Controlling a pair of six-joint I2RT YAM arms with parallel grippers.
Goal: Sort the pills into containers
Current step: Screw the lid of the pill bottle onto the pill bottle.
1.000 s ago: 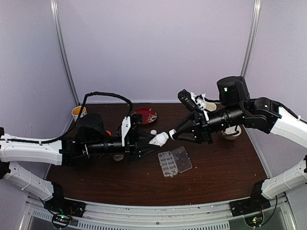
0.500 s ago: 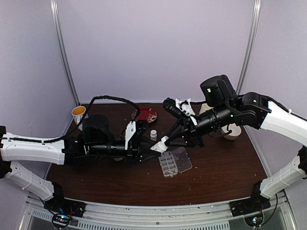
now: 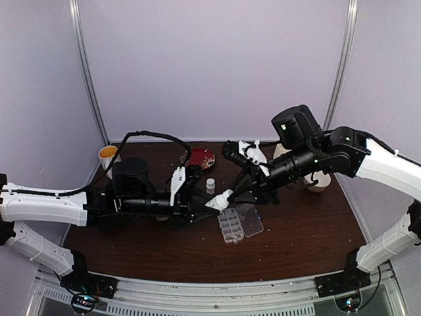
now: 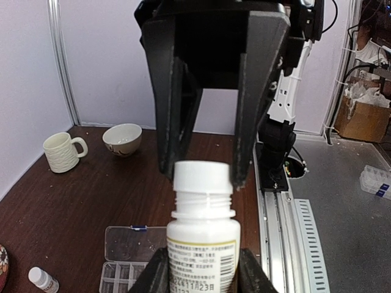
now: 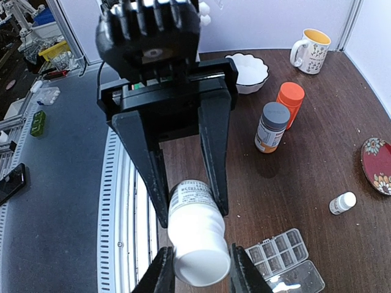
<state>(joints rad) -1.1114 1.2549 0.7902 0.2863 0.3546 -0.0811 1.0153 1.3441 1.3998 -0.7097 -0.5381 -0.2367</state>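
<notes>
Top view
- Left gripper (image 3: 210,203) – clenched on the body of a white bottle (image 3: 219,199), which is held tilted above the table (image 3: 302,230).
- Right gripper (image 3: 230,193) – clamped on the bottle's cap end, facing the left gripper.
- Organizer (image 3: 230,226) – flat on the table just below and right of the bottle, clear lid swung open to its right. What lies in the cells is too small to tell.
- Vial (image 3: 210,185) – upright, just behind the bottle.
- Red plate (image 3: 200,158) and yellow-lined mug (image 3: 107,155) – toward the back edge.

Left wrist view
- Bottle (image 4: 202,244) – label facing the camera, gripped low between this arm's own fingers.
- Cap (image 4: 202,177) – pinched between the right gripper's two black fingers, with thread showing beneath it.
- Organizer (image 4: 131,244) – on the table behind the bottle, to the left.
- Cream mug (image 4: 61,151) and bowl (image 4: 122,138) – far back.

Right wrist view
- Cap end nearest the camera, squeezed by this arm's own fingers.
- Left gripper (image 5: 190,210) – holds the labelled body.
- Organizer (image 5: 281,250) – lower right, open.
- Orange bottle (image 5: 289,101) and grey-capped bottle (image 5: 272,127) – side by side beyond it.
</notes>
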